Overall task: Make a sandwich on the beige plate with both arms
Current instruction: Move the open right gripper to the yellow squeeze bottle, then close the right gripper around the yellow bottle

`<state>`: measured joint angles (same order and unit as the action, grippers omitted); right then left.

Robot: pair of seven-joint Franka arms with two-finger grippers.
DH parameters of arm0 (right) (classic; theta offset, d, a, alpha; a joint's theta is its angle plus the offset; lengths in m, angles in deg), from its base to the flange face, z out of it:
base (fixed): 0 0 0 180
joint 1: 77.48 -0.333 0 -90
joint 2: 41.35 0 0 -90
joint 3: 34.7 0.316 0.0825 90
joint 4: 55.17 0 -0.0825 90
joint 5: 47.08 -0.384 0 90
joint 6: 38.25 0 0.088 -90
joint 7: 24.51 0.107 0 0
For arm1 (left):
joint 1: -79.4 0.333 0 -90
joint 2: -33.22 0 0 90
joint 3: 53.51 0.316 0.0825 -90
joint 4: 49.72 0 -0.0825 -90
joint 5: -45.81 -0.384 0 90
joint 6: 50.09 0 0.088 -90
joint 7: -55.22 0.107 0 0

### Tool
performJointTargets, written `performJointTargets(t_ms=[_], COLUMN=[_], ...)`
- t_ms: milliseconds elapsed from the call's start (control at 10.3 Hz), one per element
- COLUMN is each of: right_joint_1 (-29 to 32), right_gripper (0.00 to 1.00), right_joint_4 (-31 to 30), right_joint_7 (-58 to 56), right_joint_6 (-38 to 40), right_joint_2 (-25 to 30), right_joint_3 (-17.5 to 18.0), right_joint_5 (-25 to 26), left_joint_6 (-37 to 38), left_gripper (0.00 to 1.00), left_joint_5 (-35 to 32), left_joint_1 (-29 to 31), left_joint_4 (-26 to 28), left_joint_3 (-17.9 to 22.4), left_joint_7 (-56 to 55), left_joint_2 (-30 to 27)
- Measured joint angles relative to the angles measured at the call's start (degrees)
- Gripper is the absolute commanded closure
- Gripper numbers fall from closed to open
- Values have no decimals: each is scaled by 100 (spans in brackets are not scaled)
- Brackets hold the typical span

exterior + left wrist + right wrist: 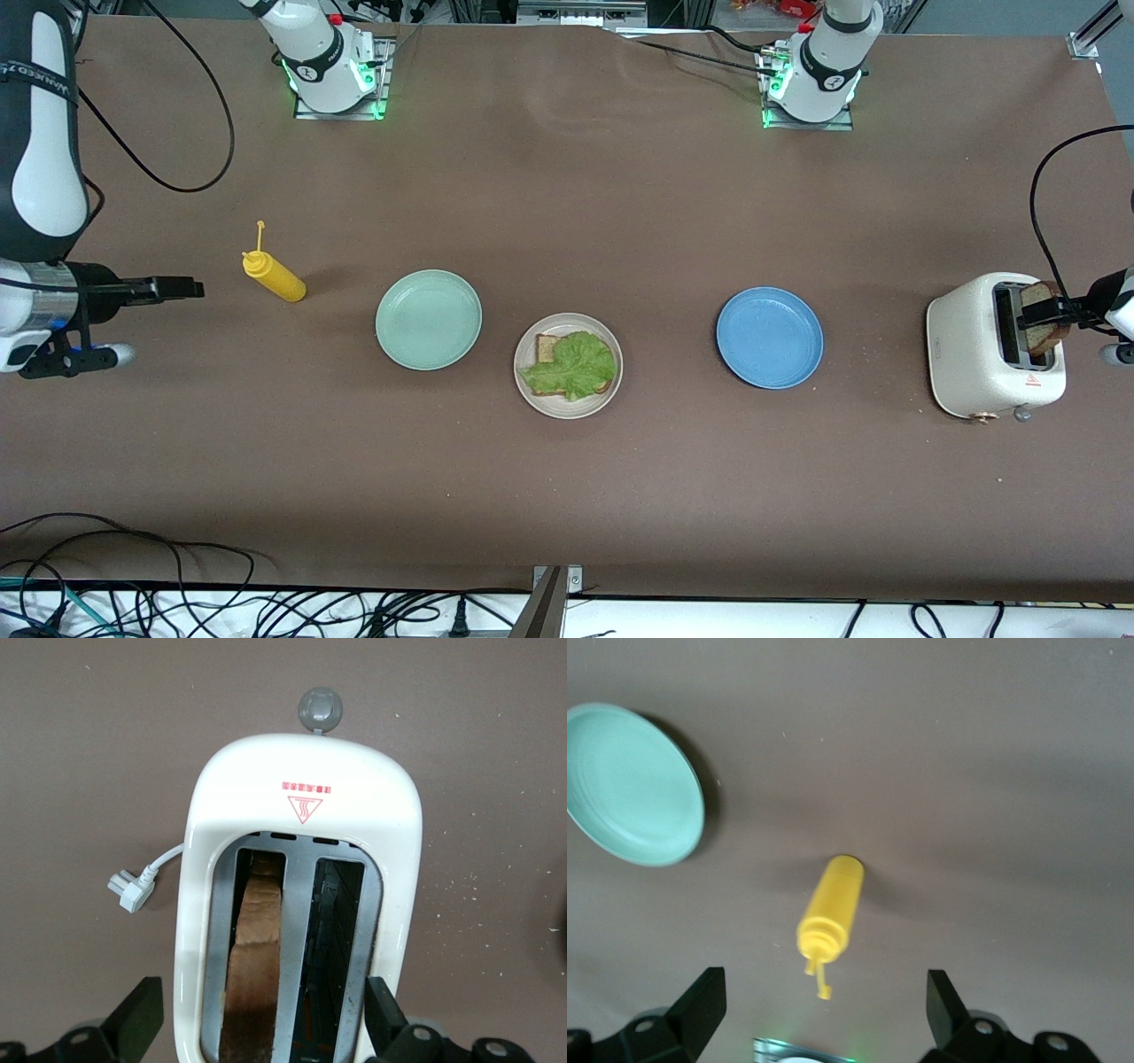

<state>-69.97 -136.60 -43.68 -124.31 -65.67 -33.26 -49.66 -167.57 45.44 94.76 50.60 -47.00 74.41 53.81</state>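
Cream-beige round plate [567,406] sits between the mint-green plate [429,319] and the blue plate [769,337], holding one tan bread slice [546,347] under a ruffled green lettuce leaf [574,365]; no top slice yet. Left gripper [261,1014] hovers over the white toaster [301,824], fingers spread wide astride the browned slice [252,966] in its slot, likely to pull it. Right gripper [824,1005] moves, open and empty, above the yellow squeeze bottle [831,911].
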Motion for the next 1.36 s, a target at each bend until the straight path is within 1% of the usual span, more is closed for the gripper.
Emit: performJointTargets(t_ms=[97,195,389,487,681,779,1070,1265,1362], right_joint_1=[-3,-7,-6,0,3,3,89,326,444], right_gripper=[0,0,0,0,0,0,0,0,0], right_joint_4=[-531,-1144,-2186,-2498,-2895,-3096,-3470,-3576,-3585], right_joint_7=[-635,-1370,-3086,-3907,-5407,-6144,-7830,-9017,-9526], right_joint_6=[-384,-777,-1210,-1294,-1495,-1667,-1938,-1943,-1945], right_joint_2=[266,572,1052,1154,1174,1163,959,591,371], right_joint_3=[-156,-335,-828,-1070,-1392,-1469,-1542,-1557,-1569], right_joint_5=[-114,-340,-1048,-1328,-1786,-2009,-2694,-3325,-3553], left_joint_6=[0,0,0,0,0,0,0,0,0], left_gripper=[0,0,0,0,0,0,0,0,0], left_joint_5=[0,0,0,0,0,0,0,0,0], left_joint_1=[0,0,0,0,0,0,0,0,0], left_joint_4=[0,0,1,2,2,2,2,2,3], left_joint_3=[0,0,0,0,0,0,1,2,2], left_joint_7=[0,0,0,0,0,0,0,0,0], left_joint_2=[0,0,0,0,0,0,0,0,0])
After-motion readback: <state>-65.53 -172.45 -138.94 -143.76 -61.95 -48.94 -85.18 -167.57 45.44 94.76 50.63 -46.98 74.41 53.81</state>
